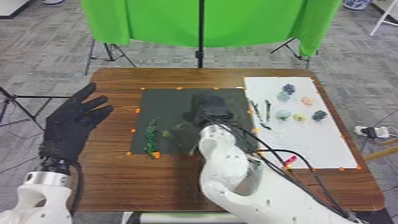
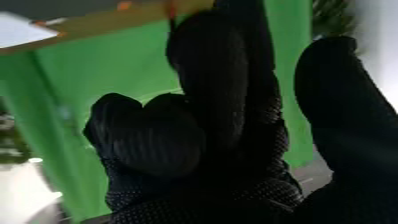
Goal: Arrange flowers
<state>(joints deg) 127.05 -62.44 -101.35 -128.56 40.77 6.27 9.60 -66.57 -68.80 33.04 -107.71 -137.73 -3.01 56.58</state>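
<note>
One sprig (image 1: pixel 151 137) lies apart from left hand's (image 1: pixel 70 124) fingers

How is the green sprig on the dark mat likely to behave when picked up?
The sprig is probably light, being so slender. Held at one end, it may flex or droop, as it is long and narrow. It seems unlikely to roll on the mat, given its uneven, leafy outline.

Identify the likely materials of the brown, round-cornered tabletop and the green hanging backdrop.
The tabletop looks like wood with a satin finish, judging by its streaky grain. The backdrop seems to be matte cloth, since it hangs in soft folds, though synthetic or cotton I can't tell.
</note>
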